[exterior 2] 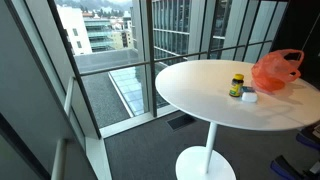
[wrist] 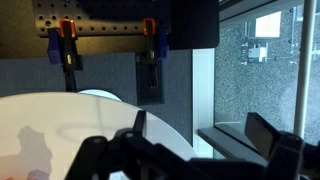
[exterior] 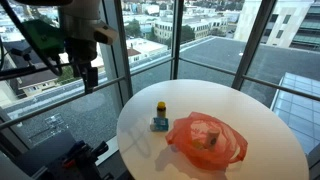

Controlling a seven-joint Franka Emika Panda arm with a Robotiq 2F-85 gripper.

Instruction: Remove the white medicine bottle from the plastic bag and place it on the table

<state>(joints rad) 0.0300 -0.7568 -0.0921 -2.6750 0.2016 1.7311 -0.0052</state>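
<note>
My gripper [exterior: 89, 78] hangs in the air off the table [exterior: 270, 150], at 10 o'clock from it in an exterior view, in front of the window glass. In the wrist view my fingers [wrist: 272, 135] are spread apart with nothing between them, the white tabletop is at 8 o'clock and two clamps [wrist: 68, 45] hang at 11 o'clock. The orange plastic bag [exterior: 207, 140] lies on the table in both exterior views. The white medicine bottle [exterior: 208, 133] shows as a pale shape inside it. A small yellow-capped bottle [exterior: 160, 117] stands upright just beside the bag at its 9 o'clock
</note>
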